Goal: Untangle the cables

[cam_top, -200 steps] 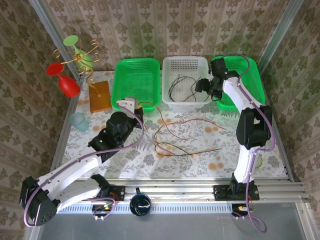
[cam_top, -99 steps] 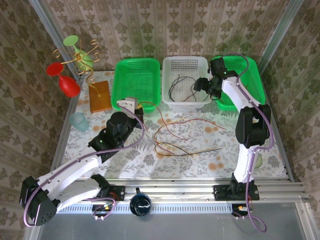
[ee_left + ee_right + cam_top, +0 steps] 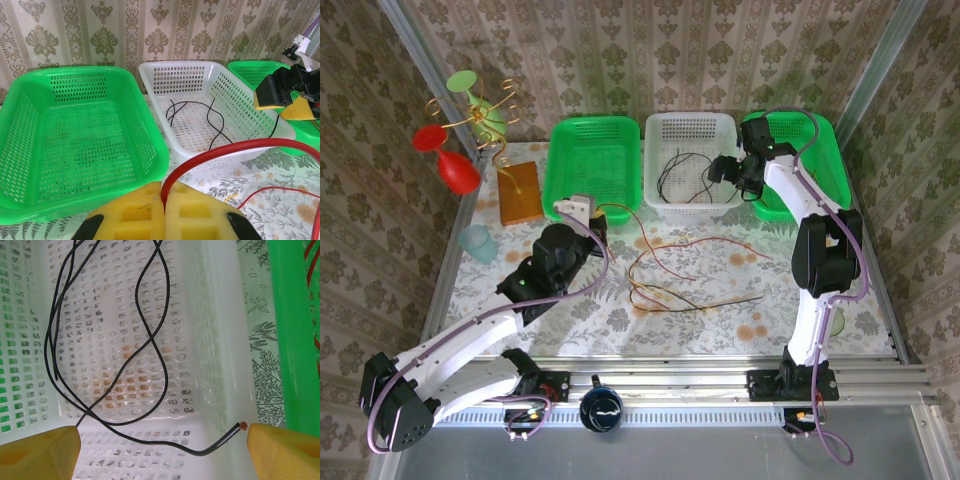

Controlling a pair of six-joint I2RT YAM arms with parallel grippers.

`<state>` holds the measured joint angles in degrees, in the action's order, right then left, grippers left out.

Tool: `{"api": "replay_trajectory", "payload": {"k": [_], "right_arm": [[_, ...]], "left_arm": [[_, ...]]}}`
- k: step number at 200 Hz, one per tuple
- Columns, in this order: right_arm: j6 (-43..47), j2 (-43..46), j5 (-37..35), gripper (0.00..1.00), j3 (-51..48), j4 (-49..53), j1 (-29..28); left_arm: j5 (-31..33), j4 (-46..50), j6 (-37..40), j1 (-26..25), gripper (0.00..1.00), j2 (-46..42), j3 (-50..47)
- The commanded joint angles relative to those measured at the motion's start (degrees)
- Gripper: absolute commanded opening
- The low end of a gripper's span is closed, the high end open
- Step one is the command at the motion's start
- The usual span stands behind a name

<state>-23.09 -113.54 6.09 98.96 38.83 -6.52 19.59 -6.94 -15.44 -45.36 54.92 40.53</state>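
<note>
Your right gripper (image 3: 162,450) barely moved; jaws stood wide over black cable (image 3: 48,345), holding nothing. Left gripper (image 3: 162,200) clamped red cable (image 3: 240,145).

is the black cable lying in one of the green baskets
No, the black cable lies looped on the floor of the white basket.

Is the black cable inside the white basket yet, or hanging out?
Inside: the black cable lies looped on the white basket's floor, its bare end by the wall.
</note>
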Motion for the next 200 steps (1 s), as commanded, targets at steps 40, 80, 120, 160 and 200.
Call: {"api": "replay_trajectory", "payload": {"k": [40,80,120,160,200], "right_arm": [[-0.95,-1.54,4.23,0.85,2.53,-0.5,-0.5],[-1.76,-3.55,2.09,0.84,3.18,-1.2,-1.71],[-2.26,-6.45,-2.36,0.84,5.91,-0.98,-4.12],[-0.52,-6.58,-3.28,0.85,8.39,1.13,-5.68],[7.2,2.72,8.03,0.8,3.42,-4.29,-5.66]], "left_arm": [[1.53,-1.48,-0.43,-0.69,0.0,-1.0,0.94],[1.51,-1.48,-0.45,-0.67,0.0,-0.99,0.9],[1.56,-0.47,-0.37,-0.8,0.0,-1.36,1.56],[1.44,0.25,-0.33,-1.01,0.0,-1.54,1.82],[-0.57,0.86,-0.32,-1.06,0.0,0.98,4.32]]}}
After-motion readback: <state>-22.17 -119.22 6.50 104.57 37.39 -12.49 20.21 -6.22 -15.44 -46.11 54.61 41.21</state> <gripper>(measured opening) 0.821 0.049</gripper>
